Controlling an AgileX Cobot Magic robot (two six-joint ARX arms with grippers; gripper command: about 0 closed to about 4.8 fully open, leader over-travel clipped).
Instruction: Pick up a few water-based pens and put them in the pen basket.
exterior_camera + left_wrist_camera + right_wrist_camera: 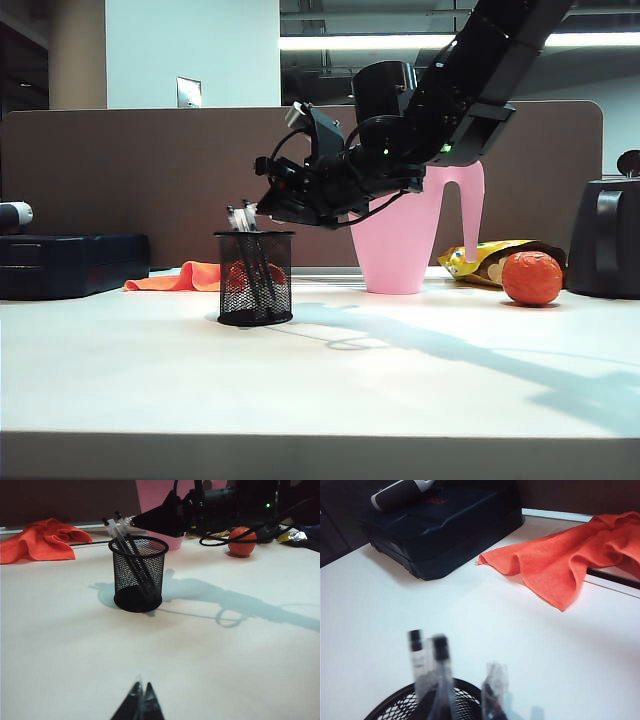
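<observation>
- The right pincer (262,208) hangs just above the rim of the pen basket (255,278); the water-based pens (243,220) lean up out of it, their ends just beside the pincer's tip.
- Behind the right pincer's arm stand a pink watering can (405,240) and an orange ball (531,277).
- Beyond the basket from that pincer, an orange cloth (180,277) and a dark case (72,263) line the counter's far edge.
- The left pincer (139,702) is raised above the counter with tips together; bare counter (200,665) lies open between it and the basket.
</observation>
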